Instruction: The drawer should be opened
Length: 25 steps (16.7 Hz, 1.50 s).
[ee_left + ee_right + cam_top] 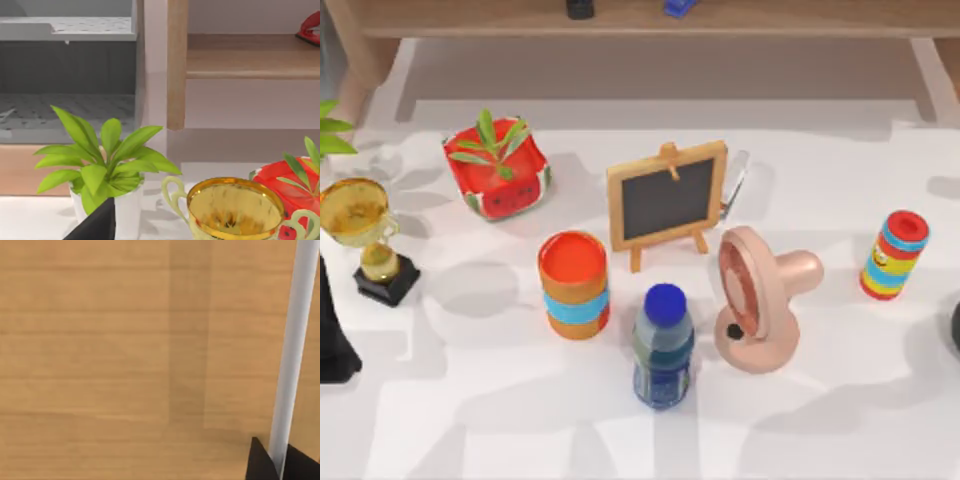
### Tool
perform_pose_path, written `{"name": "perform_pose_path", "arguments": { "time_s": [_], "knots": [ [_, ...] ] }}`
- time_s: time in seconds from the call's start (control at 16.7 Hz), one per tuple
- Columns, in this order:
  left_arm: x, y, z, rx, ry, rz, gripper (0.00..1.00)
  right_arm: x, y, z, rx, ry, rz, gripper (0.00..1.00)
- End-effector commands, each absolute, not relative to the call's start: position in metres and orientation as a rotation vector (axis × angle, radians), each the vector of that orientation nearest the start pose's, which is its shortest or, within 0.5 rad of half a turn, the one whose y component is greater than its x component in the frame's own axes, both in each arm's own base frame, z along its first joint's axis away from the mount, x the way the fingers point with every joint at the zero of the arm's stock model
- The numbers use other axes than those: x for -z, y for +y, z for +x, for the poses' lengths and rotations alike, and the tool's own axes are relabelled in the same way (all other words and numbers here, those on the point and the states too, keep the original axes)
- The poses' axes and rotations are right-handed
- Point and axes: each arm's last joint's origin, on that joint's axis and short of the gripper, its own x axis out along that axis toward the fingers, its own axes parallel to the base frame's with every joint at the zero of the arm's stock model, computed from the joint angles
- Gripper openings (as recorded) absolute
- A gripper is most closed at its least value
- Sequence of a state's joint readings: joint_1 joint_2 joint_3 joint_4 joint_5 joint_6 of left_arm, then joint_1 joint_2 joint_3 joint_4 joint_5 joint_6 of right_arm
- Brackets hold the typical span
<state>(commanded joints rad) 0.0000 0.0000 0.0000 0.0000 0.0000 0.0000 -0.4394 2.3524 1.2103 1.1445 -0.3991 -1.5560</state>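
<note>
my left arm (334, 335) sits low at the table's left edge, just a dark shape, and one dark fingertip (97, 224) pokes into its own wrist camera. my right gripper (279, 460) is up close against a flat surface, with two dark fingertips standing either side of a thin pale bar, one tip (260, 460) right beside it. a sliver of the right arm (955, 325) peeks in at the table's right edge
</note>
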Motion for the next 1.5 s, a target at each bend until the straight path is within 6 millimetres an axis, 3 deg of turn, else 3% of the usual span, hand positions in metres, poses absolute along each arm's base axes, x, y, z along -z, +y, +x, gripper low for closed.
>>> {"name": "perform_pose_path", "arguments": {
  "time_s": [0.12,0.48,0.9,1.26,1.5],
  "knots": [
    [-0.160,-0.001,0.106,0.000,0.000,0.000,1.00,-0.091,-0.182,0.419,0.012,0.006,-1.569,0.00],
    [-0.160,-0.001,0.106,0.000,0.000,0.000,1.00,-0.087,-0.181,0.368,0.004,0.018,-1.564,0.00],
    [-0.160,-0.001,0.106,0.000,0.000,0.000,1.00,-0.089,-0.181,0.361,0.008,0.009,-1.568,0.00],
    [-0.160,-0.001,0.106,0.000,0.000,0.000,1.00,-0.086,-0.180,0.308,0.001,0.020,-1.561,0.00],
    [-0.160,-0.001,0.106,0.000,0.000,0.000,1.00,-0.087,-0.180,0.302,0.005,0.016,-1.565,0.00]
  ]
}}
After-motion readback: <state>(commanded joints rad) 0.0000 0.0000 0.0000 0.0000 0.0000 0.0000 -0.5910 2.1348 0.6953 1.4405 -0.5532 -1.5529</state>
